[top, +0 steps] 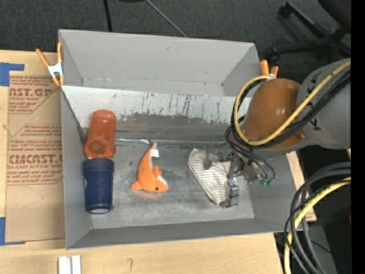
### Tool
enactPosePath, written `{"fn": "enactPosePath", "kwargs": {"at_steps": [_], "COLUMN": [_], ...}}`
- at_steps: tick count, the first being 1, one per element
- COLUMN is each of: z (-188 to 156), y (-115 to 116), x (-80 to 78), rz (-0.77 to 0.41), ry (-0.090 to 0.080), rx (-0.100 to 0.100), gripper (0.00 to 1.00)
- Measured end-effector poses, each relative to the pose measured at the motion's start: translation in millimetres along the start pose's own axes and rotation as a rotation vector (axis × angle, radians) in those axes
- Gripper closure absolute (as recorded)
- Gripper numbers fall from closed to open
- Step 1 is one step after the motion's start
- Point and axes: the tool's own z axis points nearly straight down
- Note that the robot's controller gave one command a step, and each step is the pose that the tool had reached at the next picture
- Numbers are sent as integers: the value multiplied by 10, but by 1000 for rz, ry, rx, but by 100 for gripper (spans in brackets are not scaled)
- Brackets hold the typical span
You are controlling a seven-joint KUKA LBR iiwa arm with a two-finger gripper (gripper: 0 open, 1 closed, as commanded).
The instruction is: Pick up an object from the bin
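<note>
**Entry: contents of grey bin (159,67), one moment**

**Item 1, nearest the tool.** Crumpled cloth (206,174), pale grey and white, faintly ribbed. It lies on the bin floor to the right of the orange fish (149,177), with a strip of bare floor between them.
- Handling (judged): light, soft and limp, not fragile. It will sag and drape once lifted.
- Where to take hold (judged): a raised fold near its middle. A thin flat edge may slip free.

**Tool (230,197).** Low in the bin at the cloth's edge, on the side away from the fish. Whether it is wide, narrow or gripping the cloth cannot be told.

**Item 2.** The orange fish, a small toy, lies about mid-floor.

**Item 3.** Dark blue cup (98,184), lying on its side, left of the fish.

**Item 4.** Orange bottle (101,133), left of the fish and further back, its end touching the blue cup.

**Edges and room.**
- The bin's right wall stands close beyond the tool, on the side away from the fish, so there is little sideways room there.
- The back wall slopes up behind the cloth.
- Open floor lies between fish and cloth and along the front.
- Straight up looks the clearest way out.
</note>
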Motion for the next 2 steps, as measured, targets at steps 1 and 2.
{"fn": "enactPosePath", "kwargs": {"at_steps": [1,2], "z": [610,610], "y": [-93,-94], "x": [-367,-367], "rz": [-27,-28], "ry": [-10,-10], "rx": [4,4], "gripper": [100,0]}}
